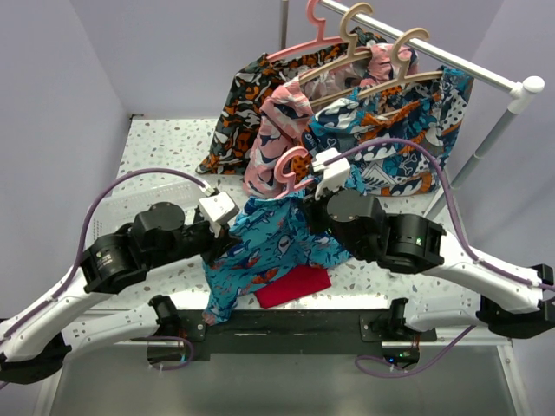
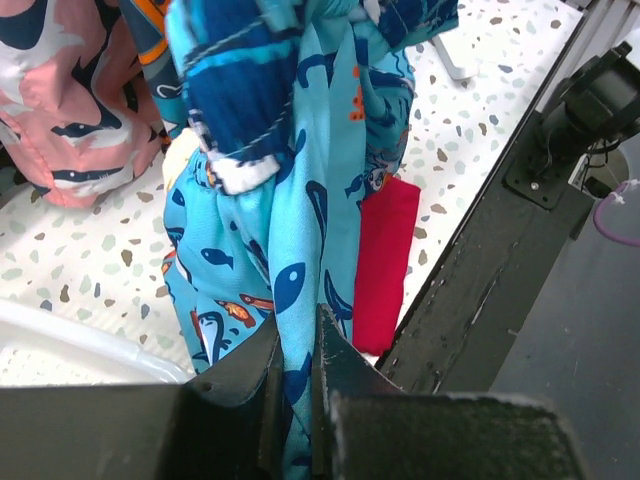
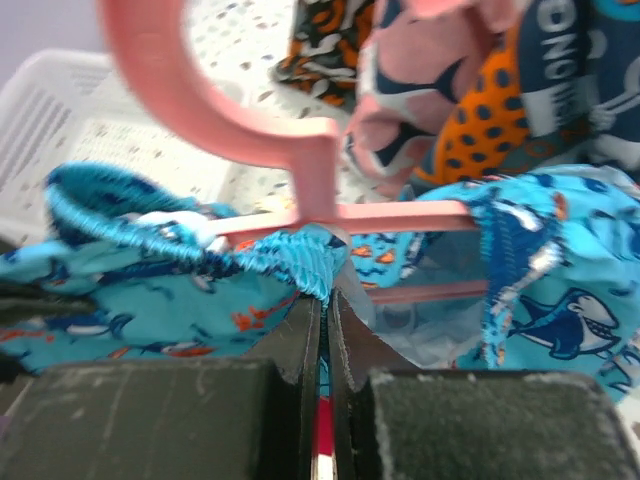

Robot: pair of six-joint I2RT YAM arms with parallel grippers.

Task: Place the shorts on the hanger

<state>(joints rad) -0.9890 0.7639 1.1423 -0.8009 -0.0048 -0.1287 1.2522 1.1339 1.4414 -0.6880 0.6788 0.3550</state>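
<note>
Centre of the top view, both arms fold inward - the left gripper (image 2: 297,332) pinches the soft turquoise fish-print shorts (image 1: 273,244), the right gripper (image 3: 323,305) clamps their waistband just under the slim pink plastic hanger (image 3: 315,165).

I count two robot arms, the left arm (image 1: 130,251) and the right arm (image 1: 399,238). I count four hangers. Two are pink: the top pink hanger (image 1: 317,39) and the low pink hanger (image 3: 318,170). Two are tan: the near tan hanger (image 1: 334,68) and the far tan hanger (image 1: 403,81). I see one pair of blue shorts (image 1: 269,243), one red cloth (image 1: 295,286) and one rail (image 1: 460,61).
</note>
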